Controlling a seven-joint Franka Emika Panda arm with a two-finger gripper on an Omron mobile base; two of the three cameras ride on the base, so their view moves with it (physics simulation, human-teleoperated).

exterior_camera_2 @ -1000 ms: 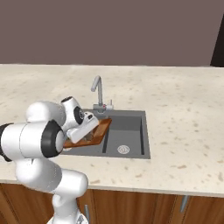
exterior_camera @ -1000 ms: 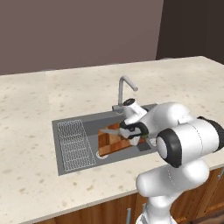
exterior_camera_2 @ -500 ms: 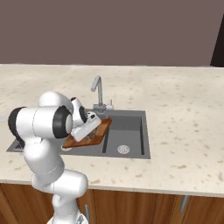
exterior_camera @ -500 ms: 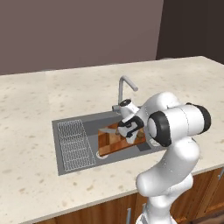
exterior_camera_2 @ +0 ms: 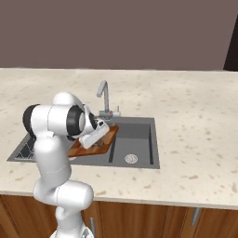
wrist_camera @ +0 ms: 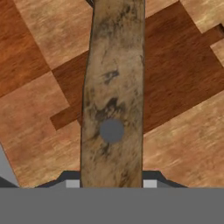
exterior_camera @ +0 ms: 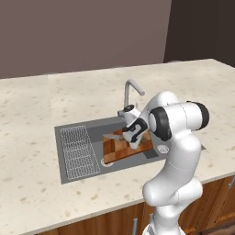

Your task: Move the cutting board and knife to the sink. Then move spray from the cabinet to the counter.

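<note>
The beige counter (exterior_camera: 41, 119) is cut by the dark grey sink (exterior_camera: 92, 128), and the cutting board (exterior_camera: 114, 149) is seen lying tilted in the sink basin beside the wire rack (exterior_camera: 79, 151), below the faucet (exterior_camera: 131, 89). The knife (wrist_camera: 113, 96) is held by its wooden handle just above the board, the gripper (exterior_camera: 133, 134) fingers being closed on that handle.

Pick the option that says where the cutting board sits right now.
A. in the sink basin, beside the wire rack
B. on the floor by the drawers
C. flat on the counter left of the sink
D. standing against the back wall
A: the cutting board lies in the dark sink, just right of the wire rack, under the gripper.
</note>
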